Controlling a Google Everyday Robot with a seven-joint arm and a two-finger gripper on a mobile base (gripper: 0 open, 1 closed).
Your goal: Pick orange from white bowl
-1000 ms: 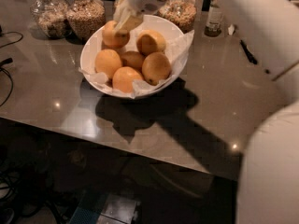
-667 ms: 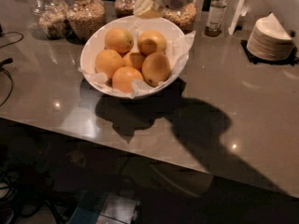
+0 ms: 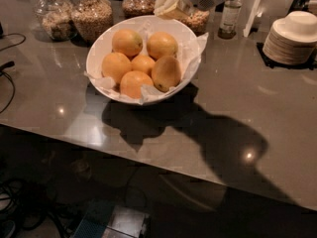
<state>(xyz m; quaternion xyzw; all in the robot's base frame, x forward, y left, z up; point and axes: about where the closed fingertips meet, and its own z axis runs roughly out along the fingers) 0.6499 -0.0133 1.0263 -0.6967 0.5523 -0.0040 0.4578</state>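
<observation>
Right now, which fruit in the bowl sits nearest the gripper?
The back-right fruit, by the white bowl's far rim. The gripper hovers just above that rim; the other five lie farther forward or left.

A snack counter in what looks like an office kitchenette or break area: a long, glossy grey tabletop [image 3: 257, 108] carries a row of glass jars [image 3: 92, 16] filled with grains or nuts, a small bottle [image 3: 229, 16], and a stack of white dishes [image 3: 292, 38] on a dark mat [image 3: 262, 58], all set out along the far edge for self-service. A paper-lined white bowl [image 3: 101, 51] of orange fruits [image 3: 127, 42] stands in front of the jars. Loose cables [image 3: 7, 78] trail over the left end and lie tangled on the dim floor below. The robot's gripper [image 3: 170, 4] hangs above the bowl's far rim, beside the jars.
</observation>
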